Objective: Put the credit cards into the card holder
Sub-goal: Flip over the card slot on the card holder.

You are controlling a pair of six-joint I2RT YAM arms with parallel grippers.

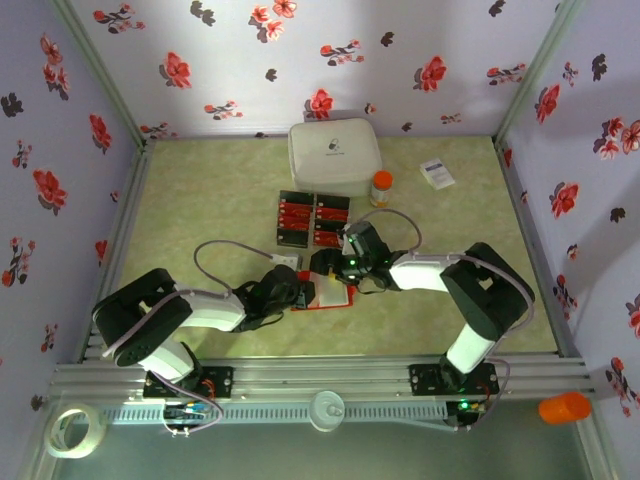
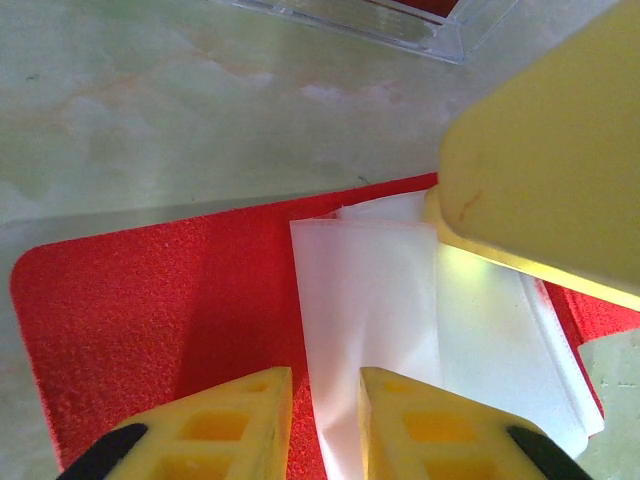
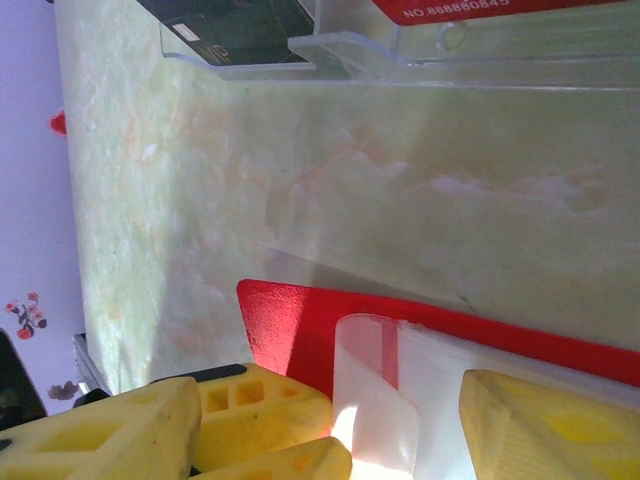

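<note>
Looks like a robotics lab test cell: two arm bases (image 1: 185, 385) bolted onto an aluminium rail (image 1: 330, 378), pale green marbled tabletop (image 1: 200, 200) just behind that rail, flower-printed panels (image 1: 300, 60) boxing it in on three sides beyond, tape roll (image 1: 75, 430) just before the rail's left end

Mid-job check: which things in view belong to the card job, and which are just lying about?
Part of the job:
- credit cards, red and black, in the clear trays
- red card holder, pale pocket side up

Lying about:
- white lidded box
- orange-capped bottle
- small white printed box
- tape roll by the front rail
</note>
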